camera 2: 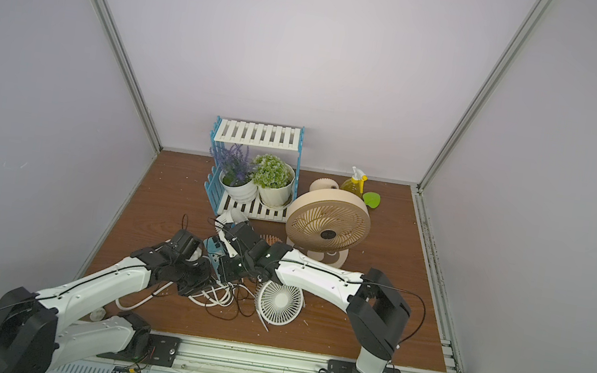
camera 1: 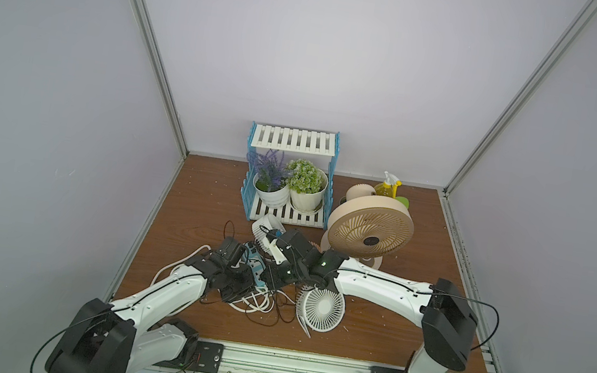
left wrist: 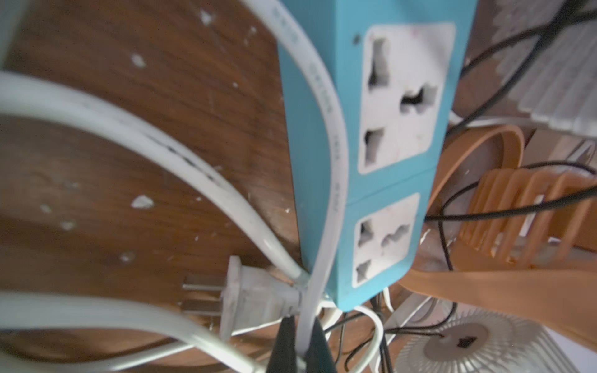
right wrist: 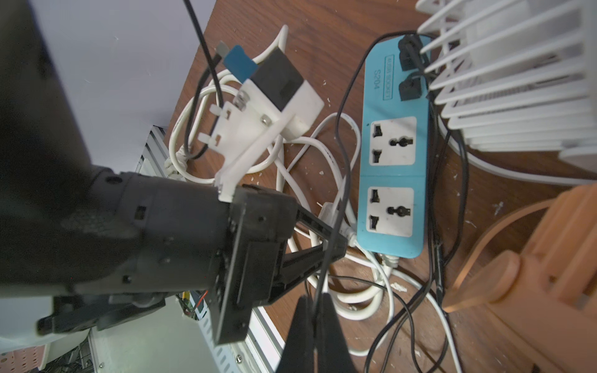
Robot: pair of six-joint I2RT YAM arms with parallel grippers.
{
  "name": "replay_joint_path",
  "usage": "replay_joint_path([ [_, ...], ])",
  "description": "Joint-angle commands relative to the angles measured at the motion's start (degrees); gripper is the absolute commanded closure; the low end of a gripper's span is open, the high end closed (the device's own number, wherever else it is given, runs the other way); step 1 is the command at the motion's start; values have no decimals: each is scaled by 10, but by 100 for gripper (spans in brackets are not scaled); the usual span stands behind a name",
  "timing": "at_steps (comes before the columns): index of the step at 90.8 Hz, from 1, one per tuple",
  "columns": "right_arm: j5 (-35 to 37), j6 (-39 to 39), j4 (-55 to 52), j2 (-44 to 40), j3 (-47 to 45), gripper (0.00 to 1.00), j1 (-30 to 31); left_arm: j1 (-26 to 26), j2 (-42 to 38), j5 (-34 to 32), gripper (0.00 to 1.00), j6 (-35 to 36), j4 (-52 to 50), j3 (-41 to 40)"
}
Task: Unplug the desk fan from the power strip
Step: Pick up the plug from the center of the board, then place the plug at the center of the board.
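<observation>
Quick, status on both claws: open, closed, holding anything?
Left claw: closed on the white cord.
Right claw: closed on a thin black cable.

Both top views sit high at the front, above the arm bases, looking down and back over the whole table (camera 1: 199,196); far off, near-identical pictures. Left wrist camera: very close and blurry on the power strip (left wrist: 387,181) sockets. Right wrist camera: close, slightly further back, sharing that same power strip (right wrist: 392,181).
</observation>
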Motion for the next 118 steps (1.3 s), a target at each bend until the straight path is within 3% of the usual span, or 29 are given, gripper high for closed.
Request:
replay_joint_path([
  [1,7,0,-3,-23,2,100,-3,-4,-39,-50,100,12,-82,28],
  [24,8,-2,-4,-31,-5,100,-11,2,-172,-239,100,17,-289,96],
  [47,1,-7,-12,-41,-13,100,-18,96,-224,-305,100,15,-340,135],
  [70,-11,-11,-21,-44,-20,100,-18,143,-190,-407,100,32,-342,206],
  [85,-31,-20,-31,-35,-15,100,-14,159,-133,-500,100,-3,-339,260],
  [110,-34,-60,-79,-6,17,100,17,290,-31,-430,98,-18,-330,322],
  [115,-30,-72,-94,-1,25,100,24,310,-18,-407,94,-21,-324,317],
  [118,-27,-77,-102,3,30,100,28,320,-11,-395,87,-22,-319,312],
])
